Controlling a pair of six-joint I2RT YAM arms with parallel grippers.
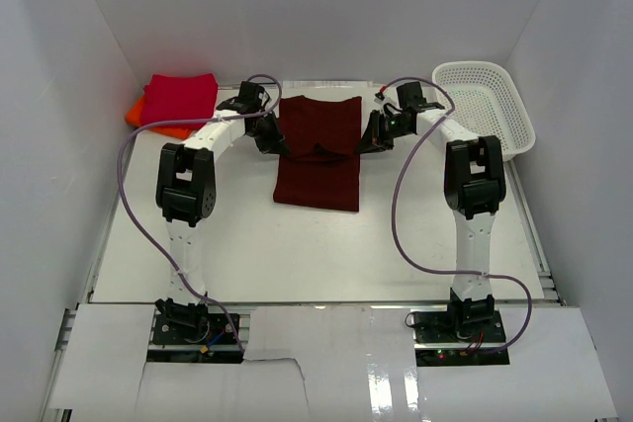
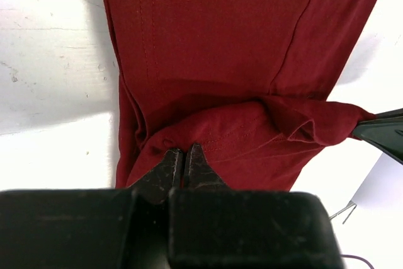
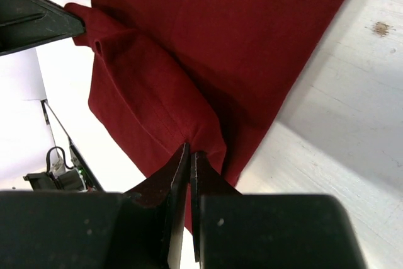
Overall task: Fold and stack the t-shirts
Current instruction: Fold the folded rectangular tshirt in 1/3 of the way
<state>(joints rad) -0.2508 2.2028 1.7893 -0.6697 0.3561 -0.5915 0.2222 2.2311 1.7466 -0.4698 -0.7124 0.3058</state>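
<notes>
Off to the left of the left gripper (image 2: 184, 159) the crimson t-shirt (image 1: 180, 96) lies on the orange t-shirt (image 1: 136, 114), while it and the right gripper (image 3: 190, 155) each pinch a side edge of the maroon t-shirt (image 1: 316, 170) stretched between them.

left tool (image 2: 183, 153) clamped, right tool (image 3: 189, 150) clamped
</notes>
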